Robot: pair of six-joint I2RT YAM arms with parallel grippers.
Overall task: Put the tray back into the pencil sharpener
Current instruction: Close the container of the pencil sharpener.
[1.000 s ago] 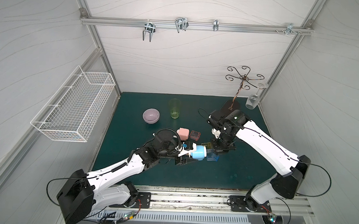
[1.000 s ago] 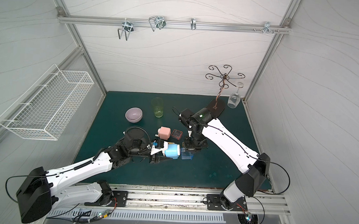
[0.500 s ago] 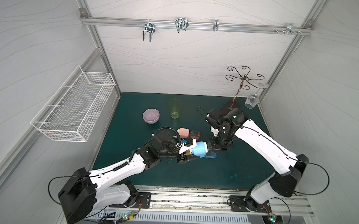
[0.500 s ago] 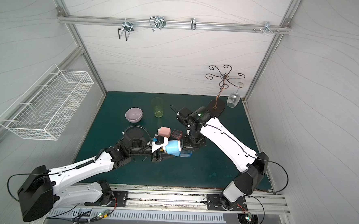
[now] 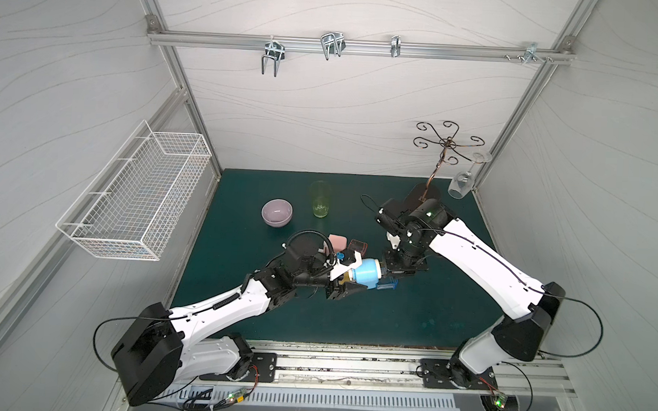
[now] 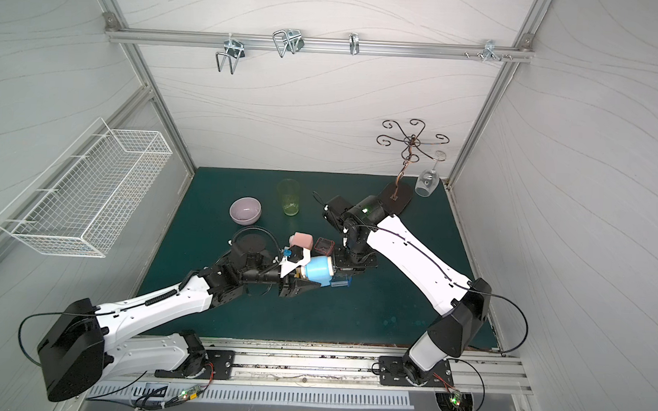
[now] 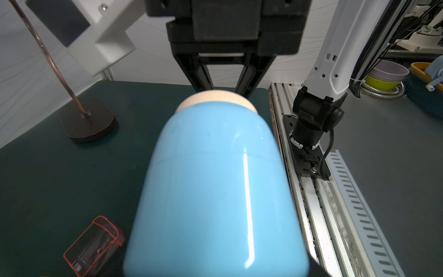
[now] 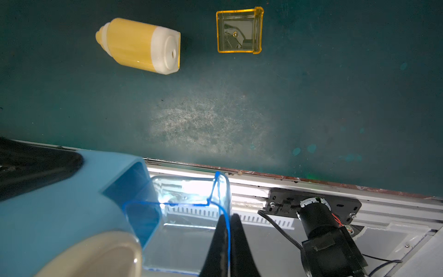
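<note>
Left gripper [image 5: 354, 280] clamps the glossy light-blue plastic pencil sharpener [image 5: 367, 274], raised above the dark green counter [image 5: 390, 325]. Right gripper [image 8: 229, 223], closed, pinches a wall of the clear blue-edged plastic tray [image 8: 189, 187], its end at the sharpener's slot mouth, the rest protruding.

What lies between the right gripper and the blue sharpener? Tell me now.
The clear blue tray: the right gripper is shut on its wall, and its other end meets the open slot of the blue sharpener. The right wrist view shows it.
</note>
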